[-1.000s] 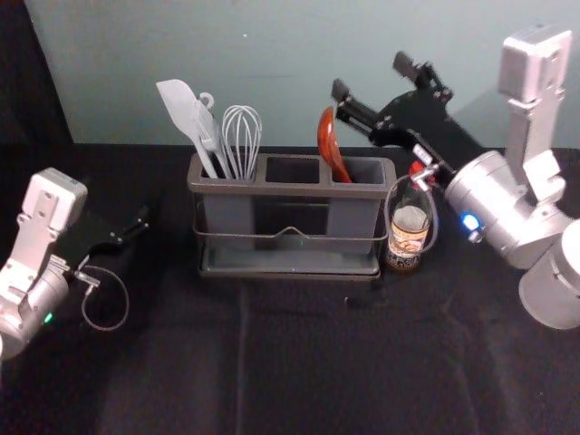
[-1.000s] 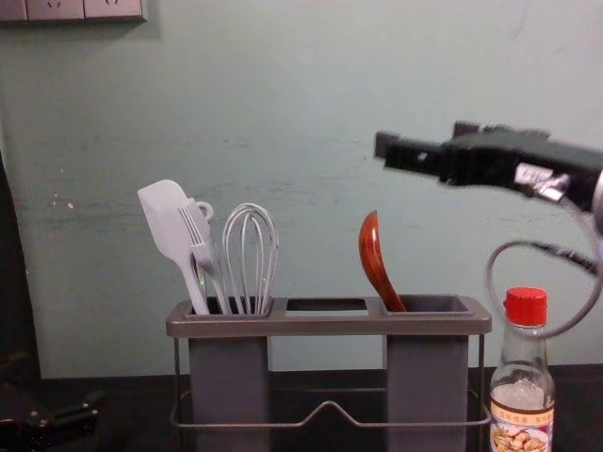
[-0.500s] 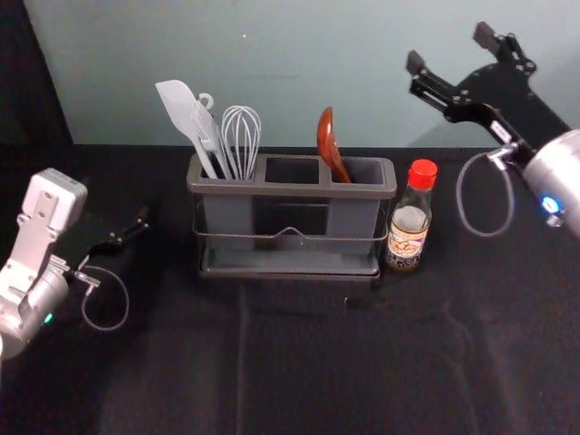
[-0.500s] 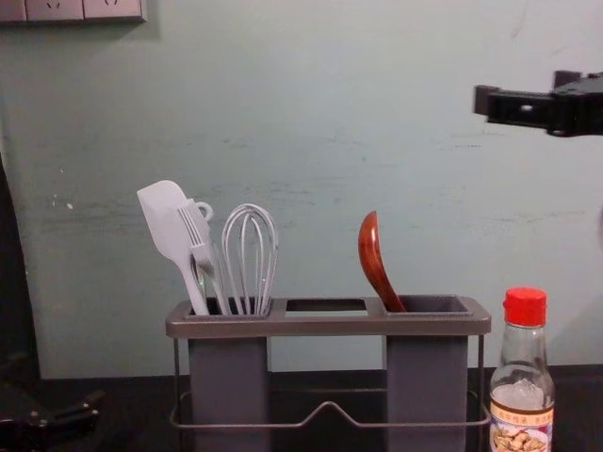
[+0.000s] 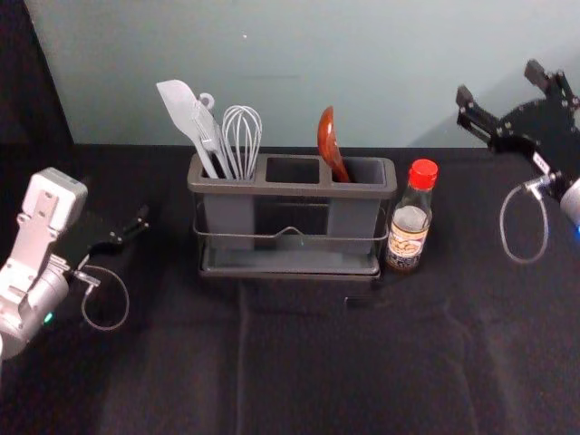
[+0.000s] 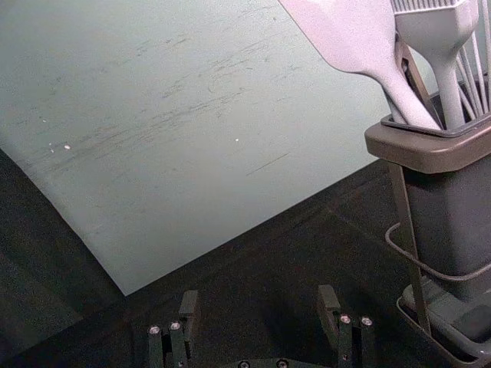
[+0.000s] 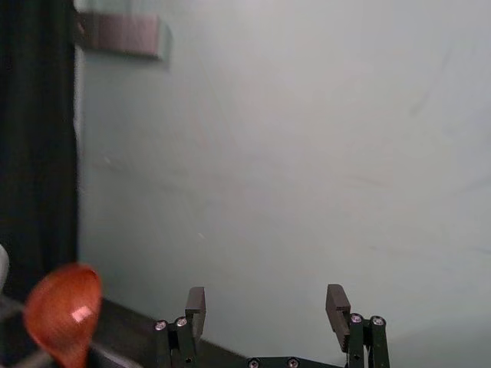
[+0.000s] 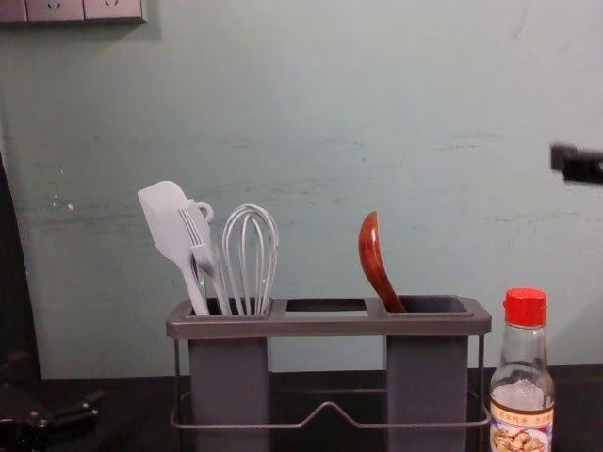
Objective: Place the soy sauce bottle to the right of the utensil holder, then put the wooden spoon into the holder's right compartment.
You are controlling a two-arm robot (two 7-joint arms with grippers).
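1. Head view: the soy sauce bottle (image 5: 408, 237) stands upright just beside the utensil holder (image 5: 290, 189), on its right, red cap on top. The wooden spoon (image 5: 330, 145) leans in the holder's right compartment, bowl up. A spatula (image 5: 179, 101), a brush (image 5: 207, 131) and a balloon whisk (image 5: 242, 136) share the left compartment. The right gripper (image 5: 499, 83) hangs beyond the bottle, up and to its right, fingers spread and touching nothing. The left gripper (image 5: 122, 237) is low over the black cloth (image 5: 299, 362), left of the holder and well apart from it.
2. Left wrist view: the fingers stand apart with nothing between them; the holder's left end, spatula and brush are near.
3. Right wrist view: these fingers are wide apart too, the gap empty, the spoon's bowl off to one side.
4. Chest view: the spoon tilts left above the holder's rim. One dark fingertip (image 8: 563, 160) reaches in at the right edge, above the bottle.
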